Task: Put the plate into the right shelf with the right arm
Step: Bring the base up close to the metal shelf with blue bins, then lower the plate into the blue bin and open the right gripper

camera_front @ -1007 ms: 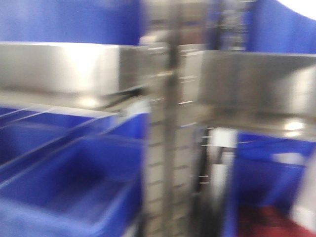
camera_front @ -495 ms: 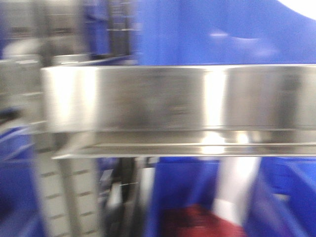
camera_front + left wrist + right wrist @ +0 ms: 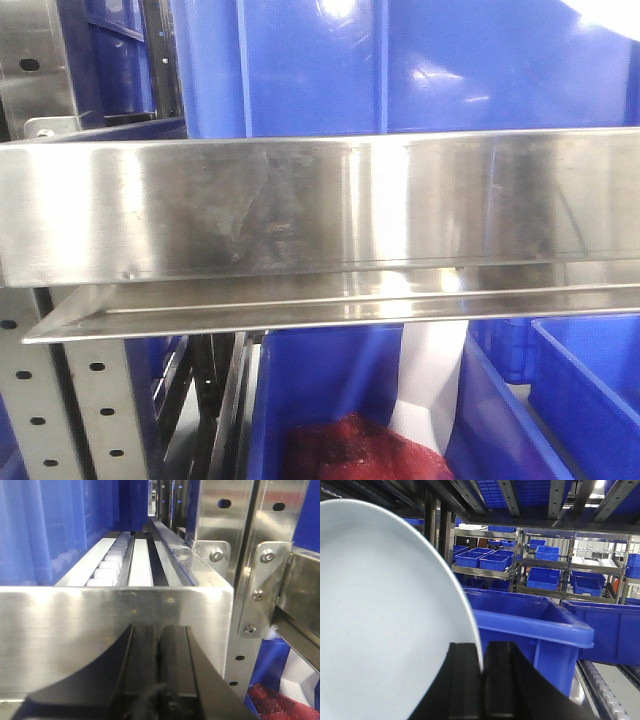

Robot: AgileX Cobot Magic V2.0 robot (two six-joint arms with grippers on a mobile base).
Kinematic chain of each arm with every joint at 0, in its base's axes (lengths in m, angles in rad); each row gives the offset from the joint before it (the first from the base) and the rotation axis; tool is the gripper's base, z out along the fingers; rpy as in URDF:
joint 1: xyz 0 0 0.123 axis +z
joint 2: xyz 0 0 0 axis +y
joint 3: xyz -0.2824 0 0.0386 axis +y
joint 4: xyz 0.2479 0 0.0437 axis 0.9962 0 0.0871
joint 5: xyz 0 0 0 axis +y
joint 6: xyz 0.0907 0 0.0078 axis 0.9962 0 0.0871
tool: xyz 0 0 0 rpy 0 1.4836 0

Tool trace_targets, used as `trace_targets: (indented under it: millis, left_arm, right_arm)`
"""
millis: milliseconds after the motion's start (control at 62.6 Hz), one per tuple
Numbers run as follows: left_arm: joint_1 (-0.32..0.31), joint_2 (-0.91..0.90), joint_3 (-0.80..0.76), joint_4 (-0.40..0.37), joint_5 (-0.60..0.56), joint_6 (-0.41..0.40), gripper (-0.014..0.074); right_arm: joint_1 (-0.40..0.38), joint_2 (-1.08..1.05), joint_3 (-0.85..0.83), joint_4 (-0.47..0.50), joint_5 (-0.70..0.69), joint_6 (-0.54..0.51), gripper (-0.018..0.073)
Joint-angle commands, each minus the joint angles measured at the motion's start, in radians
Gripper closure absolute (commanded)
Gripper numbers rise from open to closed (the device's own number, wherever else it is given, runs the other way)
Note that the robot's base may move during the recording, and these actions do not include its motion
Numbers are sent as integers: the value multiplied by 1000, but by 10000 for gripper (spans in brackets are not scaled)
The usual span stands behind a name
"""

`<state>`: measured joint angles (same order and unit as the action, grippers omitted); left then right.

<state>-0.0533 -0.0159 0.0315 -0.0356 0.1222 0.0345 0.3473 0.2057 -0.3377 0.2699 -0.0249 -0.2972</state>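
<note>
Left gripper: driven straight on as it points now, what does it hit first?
Probably the steel front lip of the shelf, right ahead of the shut left gripper. The rollers and blue bin sit behind it. The gap is unclear.

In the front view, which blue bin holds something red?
The lower middle bin, under the steel ledge; the bin above and the lower right bin show no red.

No readable text, labels or numbers anywhere

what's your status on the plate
Right gripper shut on plate rim. Left gripper shut, empty, at steel shelf ledge. Blue bin ahead of plate.
</note>
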Motion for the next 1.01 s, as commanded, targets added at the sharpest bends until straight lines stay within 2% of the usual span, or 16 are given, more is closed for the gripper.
trace_targets:
  millis: [0,703,831,991]
  left_arm:
    - [1,-6,10,-6,-87,-3,643]
    - [1,-6,10,-6,-87,-3,643]
    - [1,-6,10,-6,-87,-3,643]
    - [1,-6,10,-6,-87,-3,643]
  right_arm:
    - [-5,10,-30,-7,-91,-7,503]
    - [0,13,-36,-3,-156,11,503]
    - [0,14,-111,-3,-120,19,503]
    - [0,68,-298,-3,19,19,503]
